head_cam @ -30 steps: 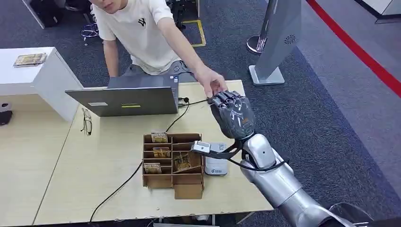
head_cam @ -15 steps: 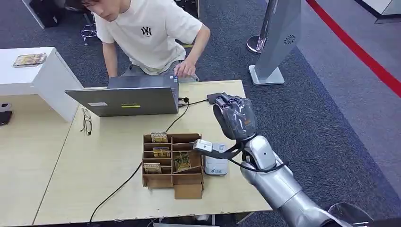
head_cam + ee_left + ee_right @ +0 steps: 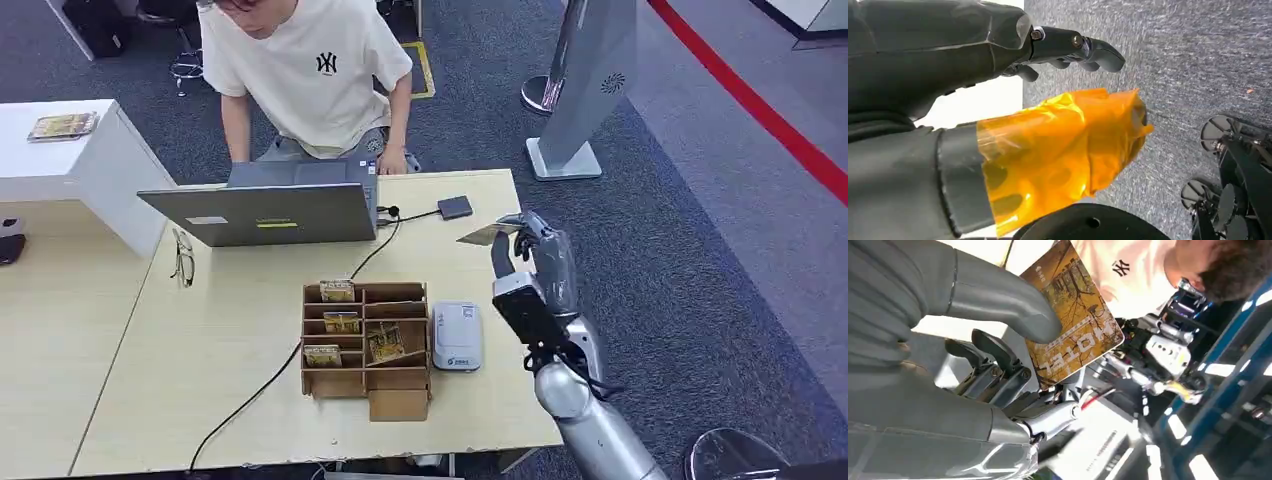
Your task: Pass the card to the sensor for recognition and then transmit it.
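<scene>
My right hand (image 3: 537,262) is raised over the table's right side and pinches a yellow-brown card (image 3: 484,235) between thumb and fingers. In the right wrist view the card (image 3: 1073,340) reads "MOTEL" and sticks out past the grey thumb (image 3: 998,302). The white card sensor (image 3: 456,336) lies flat on the table, to the left of and nearer me than the card, beside a cardboard organiser. My left hand (image 3: 998,130) hangs over grey carpet with nothing in it; orange film wraps its thumb and its dark fingers (image 3: 1075,47) stay apart.
The cardboard organiser (image 3: 364,345) holds several more cards. Behind it a person (image 3: 310,70) leans over an open laptop (image 3: 262,212). A cable runs to a small dark box (image 3: 455,207). Glasses (image 3: 183,256) lie at the left. A grey stand (image 3: 585,90) rises on the carpet.
The person's hand, which reached to my right hand, has drawn back to the laptop. My right hand has turned and shifted right, bringing the card and the white sensor into sight.
</scene>
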